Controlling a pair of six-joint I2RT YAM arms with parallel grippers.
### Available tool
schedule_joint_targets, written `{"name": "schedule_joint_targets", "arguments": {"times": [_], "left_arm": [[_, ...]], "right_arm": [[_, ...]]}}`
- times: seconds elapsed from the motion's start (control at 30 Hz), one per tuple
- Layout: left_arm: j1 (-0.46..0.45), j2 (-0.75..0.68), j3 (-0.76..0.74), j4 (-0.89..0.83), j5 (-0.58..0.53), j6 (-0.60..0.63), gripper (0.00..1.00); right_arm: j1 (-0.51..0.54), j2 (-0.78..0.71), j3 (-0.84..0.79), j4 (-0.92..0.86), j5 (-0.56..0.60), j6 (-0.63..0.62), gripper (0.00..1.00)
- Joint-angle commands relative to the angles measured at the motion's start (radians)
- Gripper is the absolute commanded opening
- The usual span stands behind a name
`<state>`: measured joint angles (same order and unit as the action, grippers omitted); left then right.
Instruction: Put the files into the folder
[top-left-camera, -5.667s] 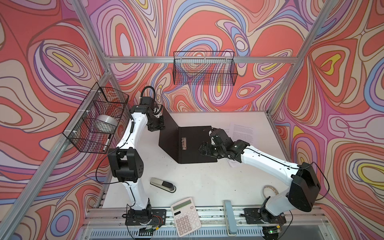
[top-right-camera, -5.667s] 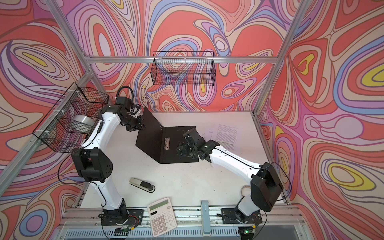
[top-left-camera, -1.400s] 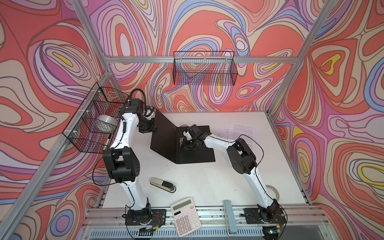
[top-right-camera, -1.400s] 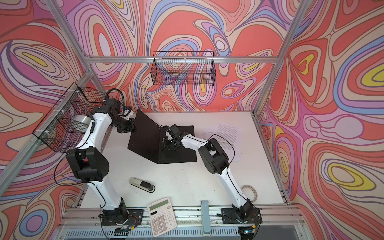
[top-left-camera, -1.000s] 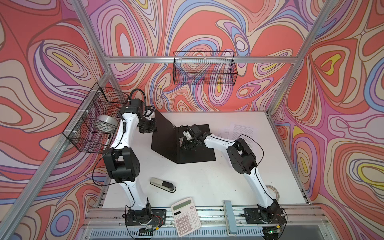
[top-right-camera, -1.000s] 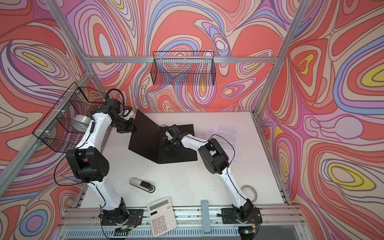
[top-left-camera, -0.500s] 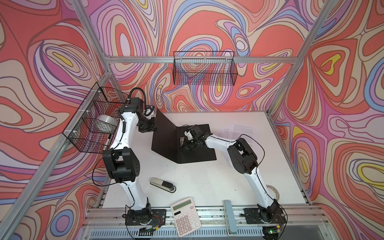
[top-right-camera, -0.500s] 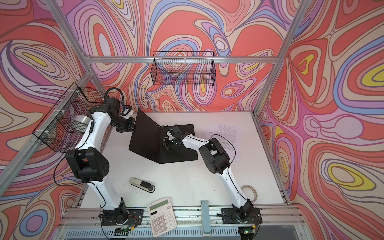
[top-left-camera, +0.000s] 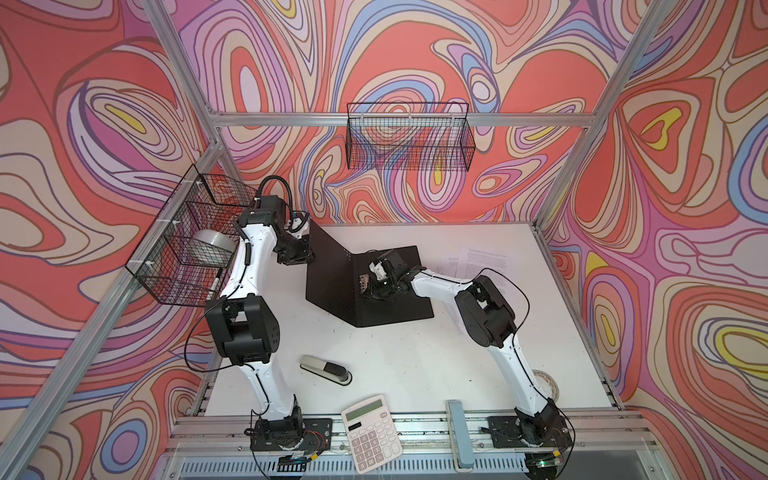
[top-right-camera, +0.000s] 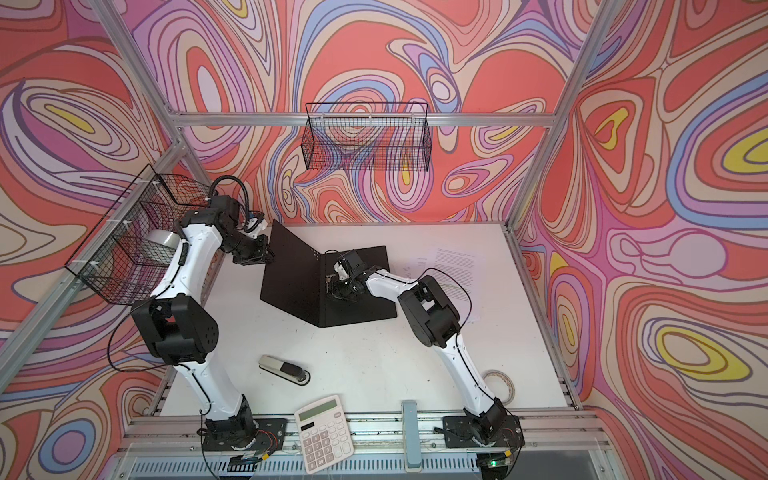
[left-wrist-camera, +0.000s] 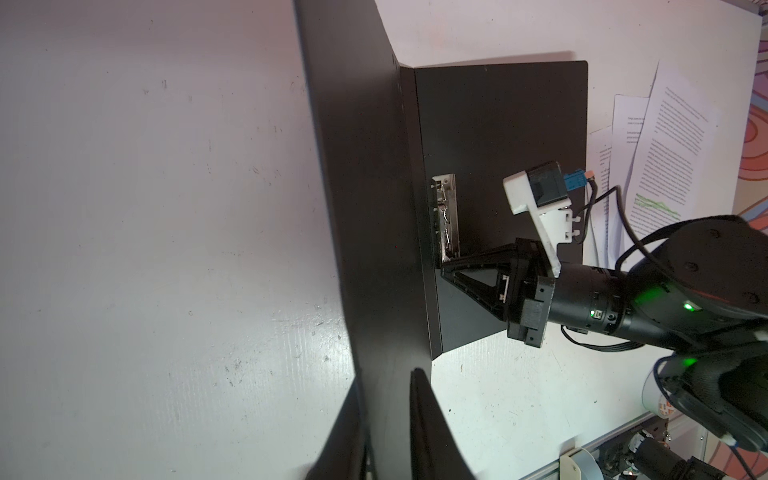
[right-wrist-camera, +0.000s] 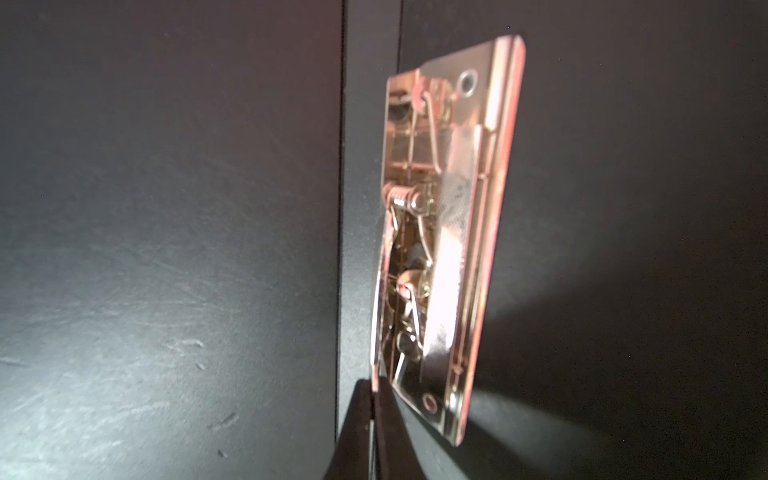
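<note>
While folder (top-left-camera: 399, 305) lies open | spine (top-left-camera: 356, 309) runs far-to-near | left cover (top-left-camera: 332, 270) raised

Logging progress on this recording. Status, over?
Left gripper straddling raised folder cover, grip unclear. Right gripper shut, tips at spine clip. Files loose beside folder, not in. Right arm lying across open page.

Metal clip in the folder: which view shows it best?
The right wrist view: the metal clip fills the frame, springs and lever plain, the right claw at one end. The left wrist view shows the clip small but whole. In both top views it is a tiny bright strip beside the claw.
</note>
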<state>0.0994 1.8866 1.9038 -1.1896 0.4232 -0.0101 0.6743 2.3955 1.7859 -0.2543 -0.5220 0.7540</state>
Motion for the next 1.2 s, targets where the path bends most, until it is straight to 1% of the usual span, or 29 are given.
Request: {"name": "schedule_joint_targets", "arguments": {"times": [0.0,0.03,0.17,0.2,0.23,0.47,0.67,0.73,0.83,0.97,1.17], "left_arm": [[-0.007,0.028,0.025,-0.062,0.017,0.025,0.23],[-0.009,0.029,0.024,-0.065,0.017,0.025,0.23],[-0.020,0.031,0.018,-0.064,-0.004,0.027,0.12],[-0.021,0.031,0.018,-0.064,-0.008,0.027,0.08],[-0.023,0.032,0.018,-0.064,-0.016,0.027,0.00],[-0.026,0.032,0.036,-0.065,-0.055,0.032,0.00],[-0.026,0.037,0.051,-0.072,-0.064,0.036,0.00],[-0.026,0.040,0.056,-0.076,-0.065,0.034,0.00],[-0.026,0.043,0.061,-0.079,-0.062,0.032,0.00],[-0.026,0.045,0.061,-0.079,-0.065,0.035,0.00],[-0.026,0.049,0.061,-0.082,-0.067,0.037,0.00]], "right_arm": [[-0.012,0.026,-0.035,-0.055,0.039,0.002,0.00],[-0.012,0.027,-0.035,-0.056,0.039,0.002,0.00],[-0.015,0.031,-0.034,-0.063,0.042,-0.005,0.00],[-0.016,0.033,-0.035,-0.065,0.043,-0.005,0.00],[-0.018,0.034,-0.035,-0.065,0.040,-0.005,0.00],[-0.021,0.031,-0.039,-0.067,0.029,-0.022,0.00],[-0.021,0.017,-0.034,-0.048,-0.009,-0.025,0.00],[-0.021,0.004,-0.035,-0.045,-0.007,-0.027,0.07],[-0.021,-0.013,-0.037,-0.045,-0.004,-0.031,0.13],[-0.021,-0.025,-0.039,-0.043,-0.012,-0.031,0.16],[-0.021,-0.049,-0.055,-0.016,-0.018,-0.024,0.16]]}}
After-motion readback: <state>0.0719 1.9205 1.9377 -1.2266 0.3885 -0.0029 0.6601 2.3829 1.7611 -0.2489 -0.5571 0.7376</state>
